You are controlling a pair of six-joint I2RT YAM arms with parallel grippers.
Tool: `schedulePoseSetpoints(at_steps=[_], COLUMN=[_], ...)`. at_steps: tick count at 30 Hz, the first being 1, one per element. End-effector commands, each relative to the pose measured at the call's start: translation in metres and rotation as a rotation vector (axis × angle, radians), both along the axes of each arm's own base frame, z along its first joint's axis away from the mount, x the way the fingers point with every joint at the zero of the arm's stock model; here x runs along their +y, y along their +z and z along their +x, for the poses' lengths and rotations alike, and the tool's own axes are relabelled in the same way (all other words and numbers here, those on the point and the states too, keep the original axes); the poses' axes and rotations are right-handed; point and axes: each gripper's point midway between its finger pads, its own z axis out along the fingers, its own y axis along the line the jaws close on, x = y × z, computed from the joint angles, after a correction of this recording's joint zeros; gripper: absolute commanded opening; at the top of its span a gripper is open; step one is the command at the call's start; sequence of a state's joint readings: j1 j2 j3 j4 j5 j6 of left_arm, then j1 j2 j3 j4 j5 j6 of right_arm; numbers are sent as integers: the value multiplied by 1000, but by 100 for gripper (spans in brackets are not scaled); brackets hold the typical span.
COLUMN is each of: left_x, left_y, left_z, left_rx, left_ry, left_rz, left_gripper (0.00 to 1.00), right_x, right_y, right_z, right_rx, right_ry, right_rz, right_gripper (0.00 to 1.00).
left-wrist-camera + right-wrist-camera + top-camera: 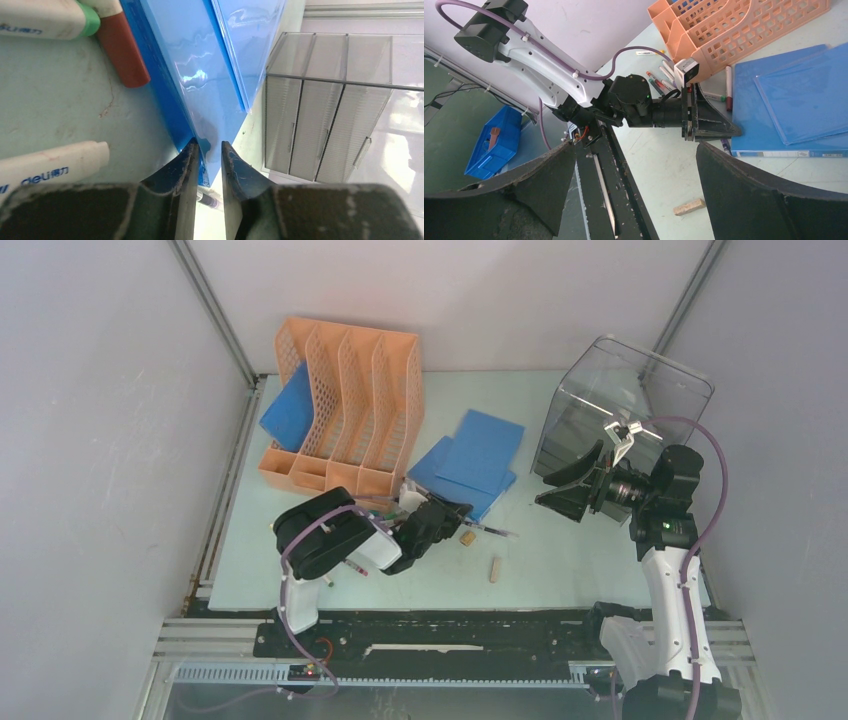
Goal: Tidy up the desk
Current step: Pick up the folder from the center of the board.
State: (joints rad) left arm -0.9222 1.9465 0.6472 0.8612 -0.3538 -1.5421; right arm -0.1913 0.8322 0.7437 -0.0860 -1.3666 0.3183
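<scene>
A pale mint-green counter [570,565] stretches ahead of two robot arms, with grey walls around it. The left hand [207,149] sits low at the corner of a blue folder [200,75], its fingers nearly together on either side of the edge; whether they pinch it is unclear. The right hand [552,490] hangs spread wide, holding nothing, beside a clear drawer box [625,390].

Flat pale mint-green desk [570,562], matte

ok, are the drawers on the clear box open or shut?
Shut: the left wrist view shows all three fronts of the clear box flush, none pulled out.
</scene>
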Motion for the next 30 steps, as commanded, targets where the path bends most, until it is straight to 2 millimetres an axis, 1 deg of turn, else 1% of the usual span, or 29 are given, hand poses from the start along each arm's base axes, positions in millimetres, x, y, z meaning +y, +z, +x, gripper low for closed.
schedulePoseSetpoints(at_steps=[1, 3, 12, 18, 21, 25, 26, 30], left_x=[-7, -5, -5, -1, -1, -1, -1, 2], left_y=[16, 13, 6, 10, 11, 14, 16, 23], left_z=[8, 9, 12, 16, 18, 19, 19, 16], left_rx=[-31, -21, 4, -2, -6, -22, -28, -51], left_ry=[16, 29, 49, 78, 80, 83, 83, 78], left_rz=[-82, -93, -154, -188, -194, -224, -236, -258], left_gripper=[27, 29, 29, 27, 20, 2, 0, 0], right_x=[0, 1, 2, 2, 2, 2, 2, 2], right_y=[16, 16, 16, 16, 16, 16, 17, 17], right_z=[-2, -2, -3, -3, -3, -4, -4, -5], right_rx=[-80, -81, -81, -82, -81, -83, -84, -86], right_ry=[5, 7, 12, 14, 15, 15, 14, 17], right_rz=[-18, -18, -18, -18, -18, -18, -19, -18], right_gripper=[97, 97, 97, 97, 97, 97, 97, 97])
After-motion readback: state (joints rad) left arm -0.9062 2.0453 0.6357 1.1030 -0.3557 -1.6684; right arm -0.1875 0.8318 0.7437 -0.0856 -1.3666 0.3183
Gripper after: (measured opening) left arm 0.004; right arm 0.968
